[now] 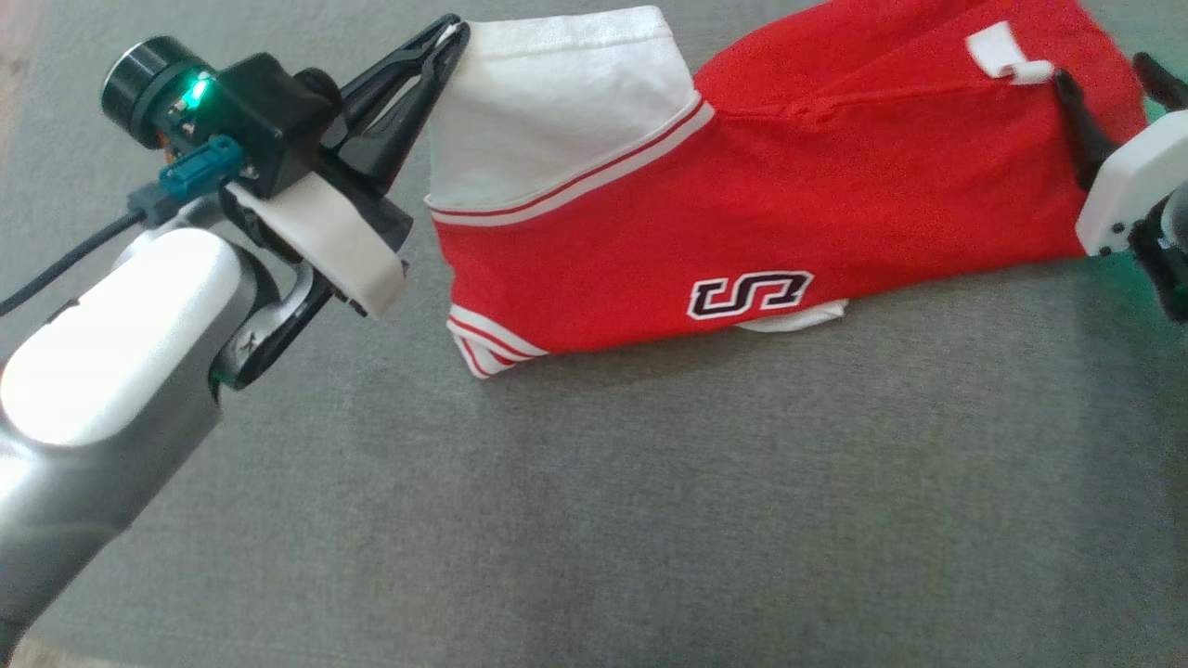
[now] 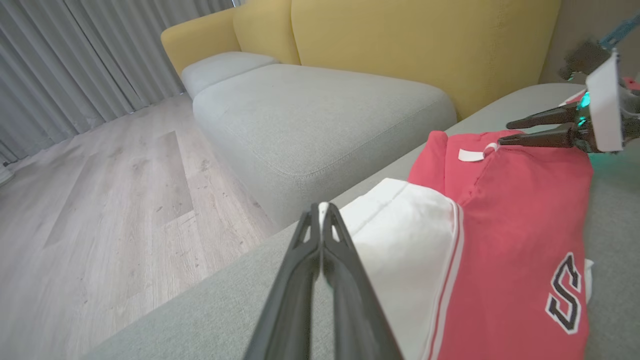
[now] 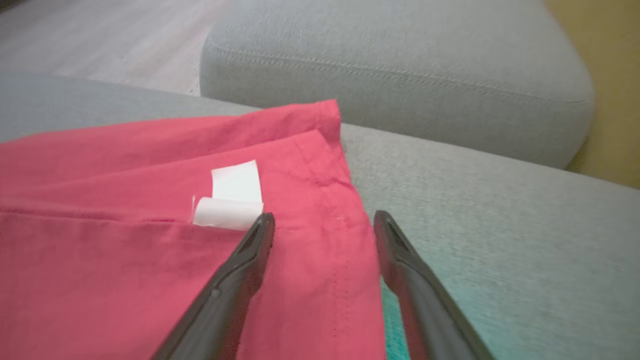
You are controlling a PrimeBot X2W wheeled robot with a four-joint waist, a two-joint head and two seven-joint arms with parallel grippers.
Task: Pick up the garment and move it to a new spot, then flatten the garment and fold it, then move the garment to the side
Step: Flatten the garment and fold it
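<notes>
Red-and-white jersey (image 1: 742,213) lies folded along the far edge of the grey sofa cushion (image 1: 650,510). It looks soft, light and floppy, so I'd grab hems or corners at both ends. Left end effector (image 1: 450,32) is pinched shut on the white sleeve (image 1: 557,111) corner, forearm angled in low. Right end effector (image 1: 1106,79) is spread wide, straddling the red hem by the white label (image 1: 1007,51), gripping nothing.

Surface: a grey upholstered seat cushion (image 1: 650,482) — woven fabric, broad and flat.
Lying on it: one red jersey (image 1: 835,213), folded lengthways, which lay across the cushion's far part.
Jersey's left end: a white sleeve (image 1: 548,111) with red-and-white striped trim.
Jersey's near edge: a black-and-white logo (image 1: 750,294) faced up.
Jersey's right end: a small white label (image 1: 1002,51) — curled.
</notes>
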